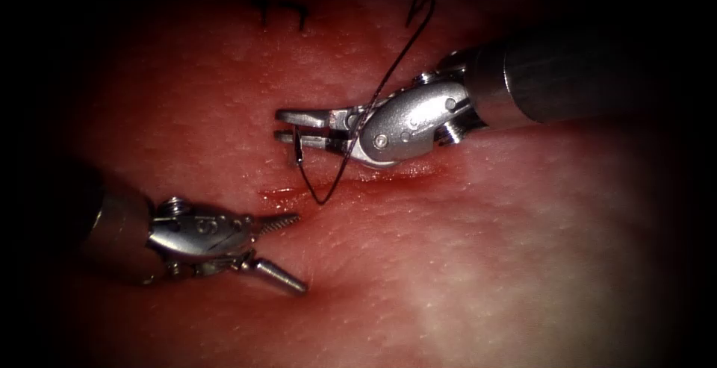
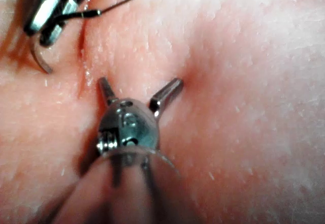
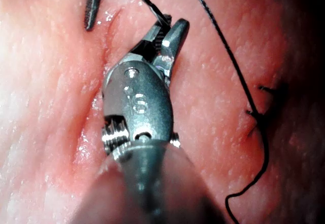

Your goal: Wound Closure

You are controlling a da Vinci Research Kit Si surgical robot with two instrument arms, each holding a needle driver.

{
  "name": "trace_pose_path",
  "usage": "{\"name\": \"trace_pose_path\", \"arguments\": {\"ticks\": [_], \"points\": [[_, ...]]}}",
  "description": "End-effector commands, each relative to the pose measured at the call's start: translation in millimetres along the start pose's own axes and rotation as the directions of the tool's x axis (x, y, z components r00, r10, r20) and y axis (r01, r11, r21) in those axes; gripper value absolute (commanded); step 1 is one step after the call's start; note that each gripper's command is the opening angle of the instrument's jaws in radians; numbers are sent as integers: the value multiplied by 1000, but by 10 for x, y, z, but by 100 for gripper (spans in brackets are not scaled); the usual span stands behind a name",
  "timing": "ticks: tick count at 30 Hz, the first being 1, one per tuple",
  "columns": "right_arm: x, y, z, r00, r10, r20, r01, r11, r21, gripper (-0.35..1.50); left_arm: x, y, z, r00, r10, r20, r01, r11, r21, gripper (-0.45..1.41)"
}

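Steel right hand (image 1: 287, 125) grips my one needle (image 1: 297, 148) near its thread (image 1: 388, 77) end; left hand (image 1: 287, 252) spread wide, empty, on open tissue (image 1: 485, 263).

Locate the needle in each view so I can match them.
Endoscope: needle held near its thread end by the right tool, just above the cut, apparently outside the tissue.
Left wrist: needle curving from the right tool's jaws.
Right wrist: needle between its own jaws.
Shared landmark: the open, empty left tool.
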Motion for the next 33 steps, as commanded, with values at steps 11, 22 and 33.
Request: {"name": "trace_pose_path", "arguments": {"ticks": [11,22,33], "points": [[-26,11,27,936,352,-27,-349,935,62,-35,59,8,-1,998,-33,-53,34,999,20,74],[-35,6,42,500,865,46,-864,495,86,-35,63,1,-15,998,-37,-50,38,999,11,74],[-24,-9,25,173,980,102,-985,170,33,-35,61,0,-21,998,-38,-46,38,999,2,74]]}}
